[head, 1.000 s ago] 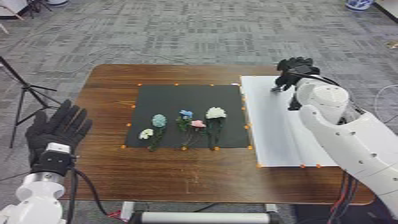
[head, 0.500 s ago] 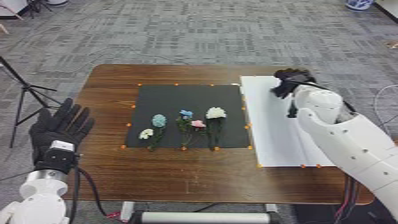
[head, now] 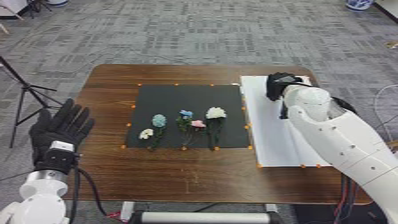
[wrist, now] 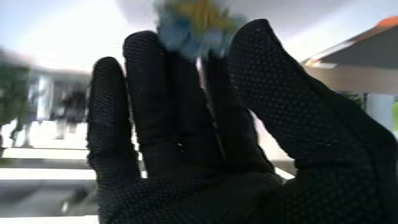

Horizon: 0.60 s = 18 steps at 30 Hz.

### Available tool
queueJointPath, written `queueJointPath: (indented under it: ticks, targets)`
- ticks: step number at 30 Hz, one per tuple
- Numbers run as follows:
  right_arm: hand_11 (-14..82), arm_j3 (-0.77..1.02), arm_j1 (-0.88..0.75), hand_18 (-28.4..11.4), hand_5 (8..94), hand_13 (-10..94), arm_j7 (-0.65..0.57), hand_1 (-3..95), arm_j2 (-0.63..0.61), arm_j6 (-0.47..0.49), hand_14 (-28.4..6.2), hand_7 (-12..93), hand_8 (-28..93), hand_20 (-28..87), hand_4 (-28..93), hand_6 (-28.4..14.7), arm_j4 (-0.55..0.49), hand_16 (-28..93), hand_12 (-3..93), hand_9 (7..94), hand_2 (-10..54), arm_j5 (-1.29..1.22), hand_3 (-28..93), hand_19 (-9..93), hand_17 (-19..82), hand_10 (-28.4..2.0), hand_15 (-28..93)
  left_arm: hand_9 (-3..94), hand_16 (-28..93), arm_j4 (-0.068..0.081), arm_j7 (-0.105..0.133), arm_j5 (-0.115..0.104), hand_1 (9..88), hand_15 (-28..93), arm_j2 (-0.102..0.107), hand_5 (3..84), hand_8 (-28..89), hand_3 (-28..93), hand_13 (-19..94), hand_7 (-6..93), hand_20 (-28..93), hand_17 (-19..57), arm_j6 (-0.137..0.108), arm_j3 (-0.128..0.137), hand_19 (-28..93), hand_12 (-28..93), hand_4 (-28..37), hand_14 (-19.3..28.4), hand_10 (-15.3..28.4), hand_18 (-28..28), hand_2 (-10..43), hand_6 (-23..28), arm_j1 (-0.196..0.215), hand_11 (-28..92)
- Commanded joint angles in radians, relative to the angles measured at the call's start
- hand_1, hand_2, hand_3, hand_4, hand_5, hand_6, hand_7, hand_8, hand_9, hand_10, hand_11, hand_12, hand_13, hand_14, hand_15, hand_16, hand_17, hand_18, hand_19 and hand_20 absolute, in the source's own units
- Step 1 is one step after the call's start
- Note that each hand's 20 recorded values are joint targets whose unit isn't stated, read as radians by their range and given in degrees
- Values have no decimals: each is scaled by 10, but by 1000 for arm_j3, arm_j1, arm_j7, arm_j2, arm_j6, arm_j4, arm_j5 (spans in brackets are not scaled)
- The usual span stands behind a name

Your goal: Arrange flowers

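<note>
Right robot hand (head: 283,84) is closing on blue flower (wrist: 188,34) at tabletop's (head: 200,177) one o'clock; lower gently (likely delicate). Left robot hand (head: 59,136) splayed.

- Grey patterned carpet (head: 213,35) on the floor
- Brown wooden worktop (head: 178,185)
- 1 black tripod (head: 26,88) left of the worktop
- 1 blue-and-white pot (head: 359,4), far right
- Bright white glare (wrist: 80,25)

Looks like smooth wood with a soft shine on the worktop (head: 178,172), and like flat, dull paper or card on the black sheet (head: 182,97) and the white sheet (head: 275,145). Shows rough, dull black cloth on the right hand (head: 281,85), with tiny bumps.
</note>
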<state>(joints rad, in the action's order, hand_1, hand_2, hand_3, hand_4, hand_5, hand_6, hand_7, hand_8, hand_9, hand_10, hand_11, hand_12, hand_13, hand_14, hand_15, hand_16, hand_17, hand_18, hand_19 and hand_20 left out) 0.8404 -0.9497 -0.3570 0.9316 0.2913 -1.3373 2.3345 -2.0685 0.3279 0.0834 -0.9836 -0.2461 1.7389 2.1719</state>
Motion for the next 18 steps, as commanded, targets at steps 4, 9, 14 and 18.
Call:
queueJointPath:
  ticks: [4,9,14,18]
  targets:
    - [287,-5,-64,-203,658,613,-47,594,-35,-160,-53,463,-33,339,-282,29,-55,460,531,761,-95,48,699,736,288,-59,541,298,-61,-8,6,-19,247,253,-11,403,-100,695,224,140,93,-68,6,5,279,72,-283,151,145,124,159,79,22,191]
    - [290,-2,-77,-209,670,624,-43,597,-46,-172,-55,464,-11,352,-283,28,-88,480,550,767,-95,46,707,738,296,-55,540,298,-62,-6,7,-20,246,254,-9,403,-100,695,224,140,93,-67,8,2,279,72,-283,152,146,123,159,79,20,193]
    - [265,24,-105,-218,682,660,-40,596,-65,-178,-47,452,28,368,-283,25,-153,502,567,794,-95,36,716,735,310,-40,520,298,-62,-5,5,-20,247,254,-9,404,-100,694,223,140,93,-68,13,-2,279,71,-283,152,146,123,159,79,19,193]
    - [247,42,-139,-224,693,681,-43,593,-87,-232,-42,439,51,376,-283,23,-211,518,576,807,-95,35,725,731,317,-35,504,298,-62,-2,-4,-17,247,254,-13,402,-100,694,223,138,94,-68,10,-3,280,71,-283,152,147,124,159,80,15,192]
